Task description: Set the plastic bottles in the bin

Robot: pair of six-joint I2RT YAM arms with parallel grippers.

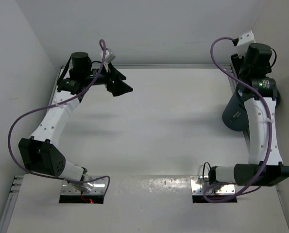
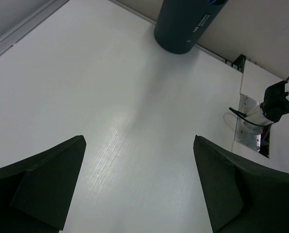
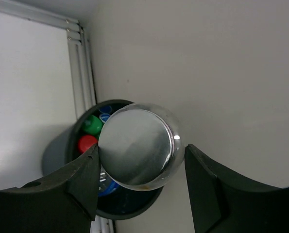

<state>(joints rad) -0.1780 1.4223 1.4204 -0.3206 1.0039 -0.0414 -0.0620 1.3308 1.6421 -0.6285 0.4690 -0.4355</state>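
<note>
The dark grey-blue bin (image 1: 233,116) stands at the table's right edge, under my right arm. In the right wrist view I look down into the bin (image 3: 61,145). It holds plastic bottles: a green cap (image 3: 92,124), a red cap (image 3: 87,143) and blue caps (image 3: 105,116) show. My right gripper (image 3: 142,150) is above the bin's mouth, shut on a clear plastic bottle (image 3: 137,145) seen end on, which hides most of the inside. My left gripper (image 1: 119,82) hangs open and empty at the far left; its wrist view shows the gripper (image 2: 139,141) over bare table, with the bin (image 2: 183,24) far ahead.
White walls close in the table at the back and both sides. An aluminium rail (image 3: 78,63) runs along the table edge beside the bin. The right arm's base and cable (image 2: 275,104) sit on a metal mounting plate (image 1: 202,186) at the near edge.
</note>
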